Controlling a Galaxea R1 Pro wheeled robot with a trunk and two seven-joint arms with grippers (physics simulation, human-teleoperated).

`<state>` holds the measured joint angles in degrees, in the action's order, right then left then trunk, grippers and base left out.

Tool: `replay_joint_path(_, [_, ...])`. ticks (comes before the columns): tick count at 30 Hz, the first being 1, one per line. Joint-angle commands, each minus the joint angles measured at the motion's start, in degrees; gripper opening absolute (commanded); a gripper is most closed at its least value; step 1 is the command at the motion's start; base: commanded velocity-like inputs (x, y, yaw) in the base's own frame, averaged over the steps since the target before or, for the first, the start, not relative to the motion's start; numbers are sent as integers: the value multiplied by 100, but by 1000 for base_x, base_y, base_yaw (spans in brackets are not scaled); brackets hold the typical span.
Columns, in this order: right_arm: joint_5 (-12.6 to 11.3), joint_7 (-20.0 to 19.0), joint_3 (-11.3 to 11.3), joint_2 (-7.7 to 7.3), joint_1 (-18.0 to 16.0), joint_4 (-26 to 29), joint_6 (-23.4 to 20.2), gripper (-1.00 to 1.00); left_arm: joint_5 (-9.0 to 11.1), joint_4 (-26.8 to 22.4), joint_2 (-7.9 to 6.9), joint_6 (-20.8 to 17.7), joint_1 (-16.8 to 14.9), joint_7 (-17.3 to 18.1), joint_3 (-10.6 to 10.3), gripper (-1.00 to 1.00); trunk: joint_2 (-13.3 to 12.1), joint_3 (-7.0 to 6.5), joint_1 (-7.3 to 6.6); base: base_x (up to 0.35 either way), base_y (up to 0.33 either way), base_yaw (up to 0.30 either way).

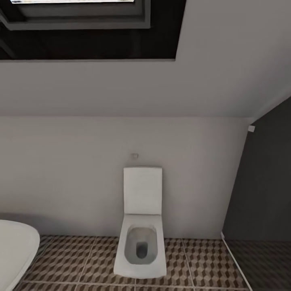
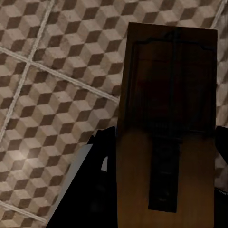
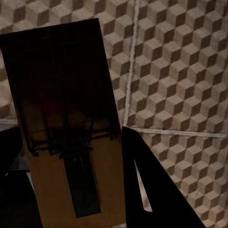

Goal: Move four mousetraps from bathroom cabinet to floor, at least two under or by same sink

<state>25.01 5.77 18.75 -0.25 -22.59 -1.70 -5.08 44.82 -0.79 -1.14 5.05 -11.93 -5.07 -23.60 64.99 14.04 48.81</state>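
In the left wrist view a brown mousetrap point(image 2: 166, 118) with dark wire parts juts out from between the dark fingers point(image 2: 102, 185) of my left gripper point(image 2: 164, 190), which is shut on it above the cube-patterned bathroom floor point(image 2: 52, 80). In the right wrist view a second mousetrap point(image 3: 66, 123), with a faint red mark, sits between the dark fingers point(image 3: 152, 185) of my right gripper point(image 3: 76, 199), which is shut on it over the same tiled floor point(image 3: 180, 71). The cabinet is out of view.
The head view faces a white wall with a white toilet point(image 1: 141, 238), its lid up, standing on the patterned floor point(image 1: 68, 258). A white sink rim point(image 1: 16, 246) curves in at the lower left. A dark glass partition point(image 1: 262, 190) stands at the right.
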Motion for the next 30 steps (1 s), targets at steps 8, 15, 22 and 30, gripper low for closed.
replay_joint_path(8, [39, 21, 43, -1, -9, -14, -5, -100, 18, -8, 0, 5, -3, -38, -49, -100, 4, 7, 4, 321, 0, 0])
replay_joint_path(15, [39, 21, 44, -1, -9, -14, -2, -100, 18, -8, 0, 5, -3, -39, -49, -100, 4, 7, 4, 321, 0, 0])
replay_joint_path(22, [39, 21, 43, -13, -9, -14, -2, -100, 19, -9, -8, 5, -2, -39, -49, -100, 4, 7, 4, 202, 0, 0])
replay_joint_path(30, [39, 21, 48, -27, -9, -10, -2, -100, -21, -49, 19, -1, -3, -98, -84, -100, 4, 7, 4, 18, 0, 0])
